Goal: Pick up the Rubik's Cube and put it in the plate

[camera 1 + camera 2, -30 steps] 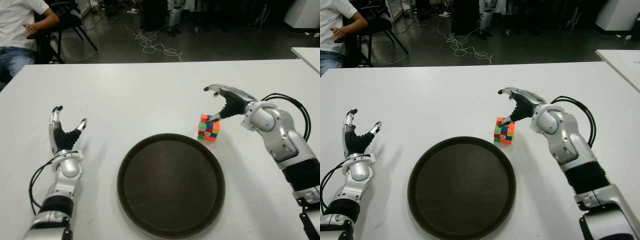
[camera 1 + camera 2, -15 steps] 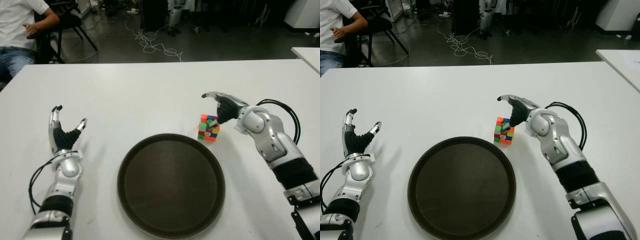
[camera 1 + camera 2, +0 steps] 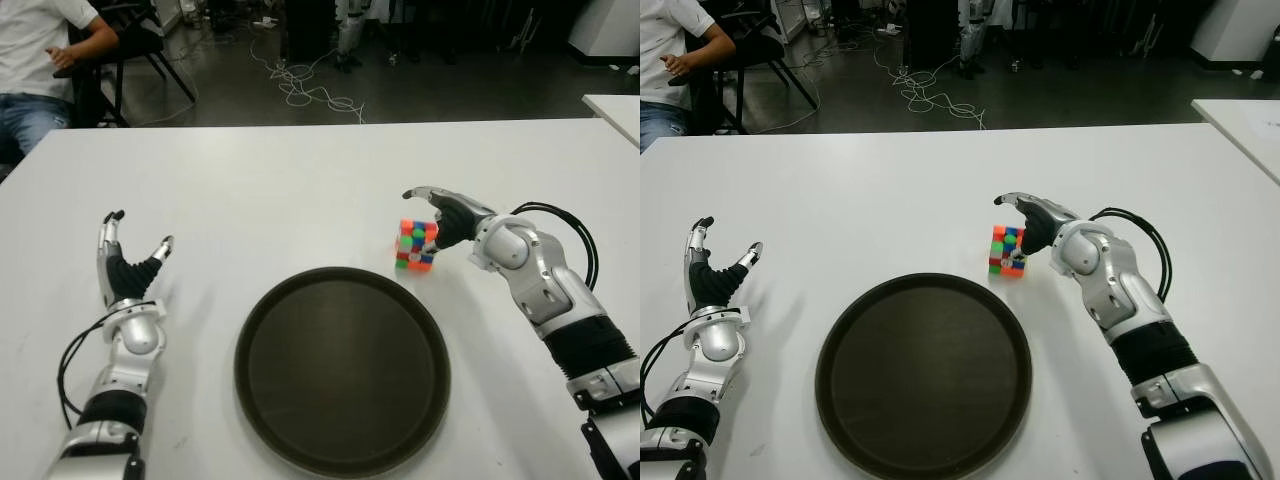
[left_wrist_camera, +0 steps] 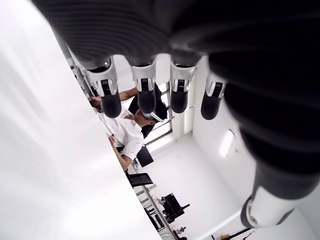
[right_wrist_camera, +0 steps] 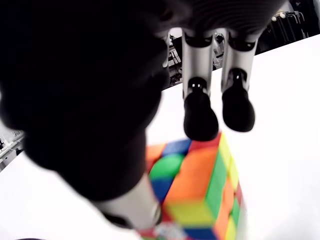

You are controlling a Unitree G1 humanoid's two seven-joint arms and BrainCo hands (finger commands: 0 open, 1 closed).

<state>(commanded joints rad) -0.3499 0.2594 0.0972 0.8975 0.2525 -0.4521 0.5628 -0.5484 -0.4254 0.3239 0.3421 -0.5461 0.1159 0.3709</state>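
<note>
The Rubik's Cube (image 3: 416,245) stands on the white table (image 3: 300,190), just beyond the right rim of the round dark plate (image 3: 342,370). My right hand (image 3: 440,214) wraps it from the right. In the right wrist view the thumb (image 5: 125,200) presses one side of the cube (image 5: 200,190) and two fingertips (image 5: 200,120) hang just beyond its far top edge. The plate holds nothing. My left hand (image 3: 125,262) shows at the left of the plate, fingers (image 4: 145,95) spread and holding nothing.
A seated person (image 3: 40,60) and a chair are beyond the table's far left corner. Cables (image 3: 310,90) lie on the floor behind the table. Another white table's corner (image 3: 615,105) shows at the far right.
My right hand drew in and closed its thumb and fingers around the cube. The cube turned and shifted slightly away from the plate. The left hand has not moved.
</note>
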